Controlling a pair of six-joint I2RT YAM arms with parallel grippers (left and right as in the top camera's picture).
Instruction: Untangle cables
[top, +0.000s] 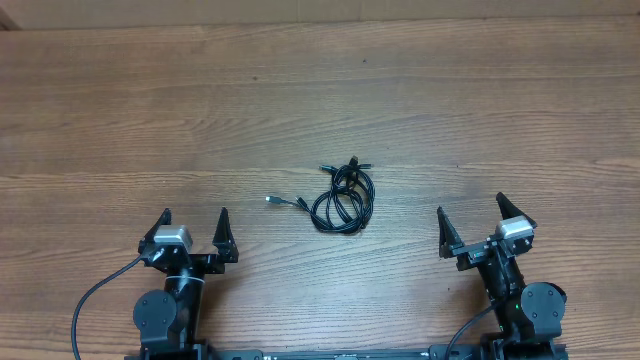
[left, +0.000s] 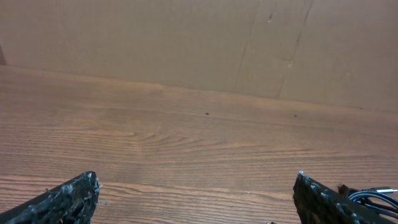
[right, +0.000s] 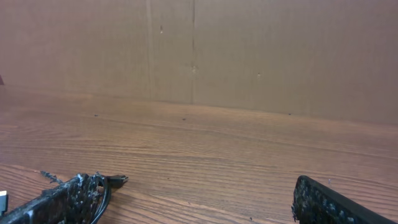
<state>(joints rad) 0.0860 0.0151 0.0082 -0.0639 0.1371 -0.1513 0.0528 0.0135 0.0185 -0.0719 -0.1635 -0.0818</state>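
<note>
Overhead. Located the cables (top: 342, 198) near the centre of the wooden table (top: 320, 90), bunched in overlapping loops and lying flat. Noted one loose strand (top: 285, 202) leaving the bunch toward 9 o'clock and ending in a small plug. Noted more plug ends poking out at 12 o'clock of the bunch.

Found the left gripper (top: 194, 214) between 8 and 9 o'clock of the bunch, well apart from it, jaws spread wide with nothing between them. Found the right gripper (top: 470, 204) between 3 and 4 o'clock of the bunch, likewise well apart, jaws also spread wide and holding nothing. Placed the bunch between the two grippers, somewhat nearer the right one. Saw no contact with either.

Left wrist view. Saw only the tips of the fingers (left: 68, 199), the rest cut off by the lower edge. Caught a sliver of cable loop (left: 373, 198) at 4 o'clock of the frame, past the right-hand finger, mostly cut off by the frame edge.

Right wrist view. Saw a plug and a short curve of strand (right: 115, 181) at 8 o'clock of the frame, partly hidden behind the left-hand finger (right: 59, 199). Saw bare wood in the gap between the fingers.

Cannot tell the number of cords, nor which loop crosses over which: too small and too dark overhead. Noted a brown cardboard wall (left: 186, 37) behind the table in both wrist views.
</note>
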